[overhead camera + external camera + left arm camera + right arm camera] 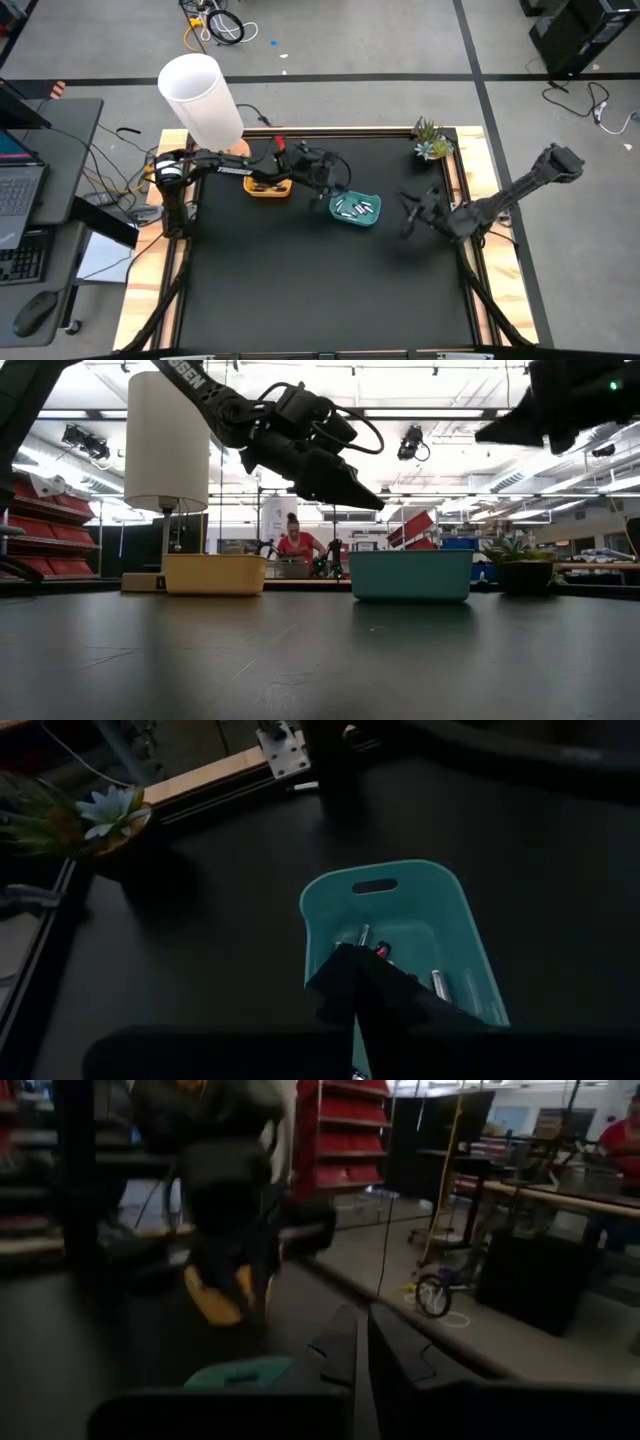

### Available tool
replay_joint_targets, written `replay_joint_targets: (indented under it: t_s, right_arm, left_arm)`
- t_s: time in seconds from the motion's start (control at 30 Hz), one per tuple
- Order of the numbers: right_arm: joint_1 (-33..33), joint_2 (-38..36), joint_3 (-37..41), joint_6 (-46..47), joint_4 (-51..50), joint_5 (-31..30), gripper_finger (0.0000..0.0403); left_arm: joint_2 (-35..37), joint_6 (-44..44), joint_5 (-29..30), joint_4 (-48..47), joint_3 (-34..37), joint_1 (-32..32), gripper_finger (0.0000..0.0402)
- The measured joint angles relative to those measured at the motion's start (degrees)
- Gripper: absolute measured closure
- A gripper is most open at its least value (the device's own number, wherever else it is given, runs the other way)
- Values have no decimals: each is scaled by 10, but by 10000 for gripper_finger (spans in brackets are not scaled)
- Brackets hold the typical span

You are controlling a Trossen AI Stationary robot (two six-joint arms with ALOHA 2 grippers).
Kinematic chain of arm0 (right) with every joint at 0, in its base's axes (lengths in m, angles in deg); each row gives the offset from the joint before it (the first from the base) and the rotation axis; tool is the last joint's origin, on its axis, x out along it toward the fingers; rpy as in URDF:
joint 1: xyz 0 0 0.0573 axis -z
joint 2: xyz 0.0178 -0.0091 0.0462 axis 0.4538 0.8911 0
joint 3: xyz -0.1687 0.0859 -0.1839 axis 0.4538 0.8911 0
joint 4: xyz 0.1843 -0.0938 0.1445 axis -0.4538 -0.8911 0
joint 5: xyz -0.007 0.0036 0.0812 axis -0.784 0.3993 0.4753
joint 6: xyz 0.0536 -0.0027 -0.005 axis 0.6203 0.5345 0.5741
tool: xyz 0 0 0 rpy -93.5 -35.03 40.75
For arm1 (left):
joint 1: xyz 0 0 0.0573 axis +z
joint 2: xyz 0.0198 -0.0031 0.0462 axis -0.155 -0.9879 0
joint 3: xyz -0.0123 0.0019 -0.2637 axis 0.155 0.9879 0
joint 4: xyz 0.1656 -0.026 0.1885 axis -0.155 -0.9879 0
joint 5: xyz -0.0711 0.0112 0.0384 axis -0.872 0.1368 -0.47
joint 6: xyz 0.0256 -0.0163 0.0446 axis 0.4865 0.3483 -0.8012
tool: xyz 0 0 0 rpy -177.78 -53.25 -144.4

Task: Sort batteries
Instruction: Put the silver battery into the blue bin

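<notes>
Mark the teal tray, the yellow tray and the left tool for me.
teal tray point(371, 214): high view, on its right rim.
yellow tray point(214, 574): low view, on its front wall.
left tool point(365, 499): low view, at the fingertips above the teal tray.

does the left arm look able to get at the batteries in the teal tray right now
Probably yes: the left gripper hangs above the teal tray, whose top is open, with nothing between it and the batteries. The right gripper waits off to the side.

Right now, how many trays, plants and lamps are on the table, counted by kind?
Yellow tray: 1
Teal tray, with batteries inside: 1
Small potted plant: 1
Lamp with white shade: 1
Total: 4
</notes>
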Motion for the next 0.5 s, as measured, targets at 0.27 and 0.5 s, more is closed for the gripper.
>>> replay_joint_targets:
  t_s: [0.27, 0.5]
  right_arm:
    - [111, -13, -135, 225, -431, 145, 357]
    - [218, 94, -257, 504, -769, 391, 354]
  left_arm:
    - [0, 41, 9, 1, 0, -5, 314]
    - [0, 61, 28, 4, 0, -5, 286]
